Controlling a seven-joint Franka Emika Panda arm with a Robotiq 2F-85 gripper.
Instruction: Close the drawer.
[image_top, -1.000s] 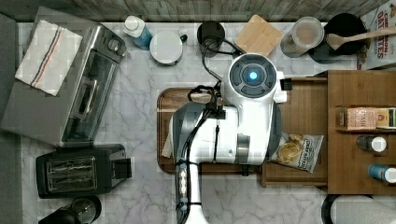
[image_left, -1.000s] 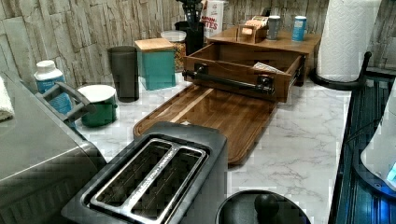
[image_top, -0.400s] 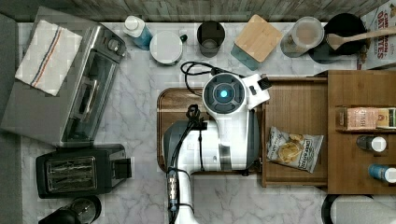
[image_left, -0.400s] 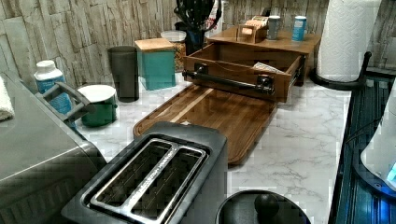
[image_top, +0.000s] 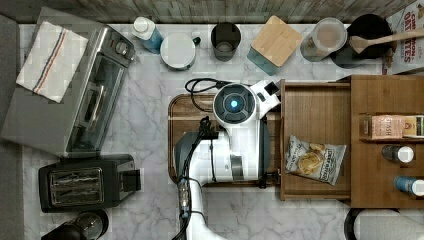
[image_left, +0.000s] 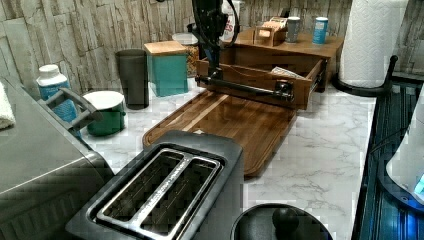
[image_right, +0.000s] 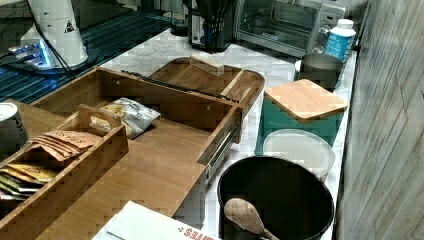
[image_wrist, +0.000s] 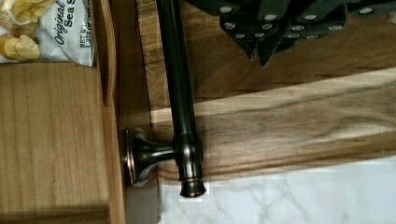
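The wooden drawer (image_top: 315, 115) stands pulled out of its cabinet (image_top: 385, 90) toward the top view's left, with a bag of chips (image_top: 314, 161) lying inside. A dark metal handle bar (image_wrist: 180, 93) runs along the drawer front (image_left: 252, 85). My arm (image_top: 235, 105) hangs over the tray just outside the drawer front. In the left view my gripper (image_left: 216, 74) reaches down to the left end of the handle bar (image_left: 245, 88). In the wrist view the gripper (image_wrist: 258, 50) is shut, holds nothing, and sits beside the bar without touching it. The open drawer (image_right: 165, 132) also shows in the right view.
A darker rounded wooden tray (image_top: 185, 145) lies on the marble counter right against the drawer front. A teal box with a wooden lid (image_top: 275, 42) and a black cup (image_top: 225, 40) stand behind it. A toaster (image_top: 85, 182), a toaster oven (image_top: 90, 100) and a paper towel roll (image_left: 372, 40) stand farther off.
My arm has come down over the tray, just outside the drawer front. In the left view the gripper has dropped to the level of the handle.
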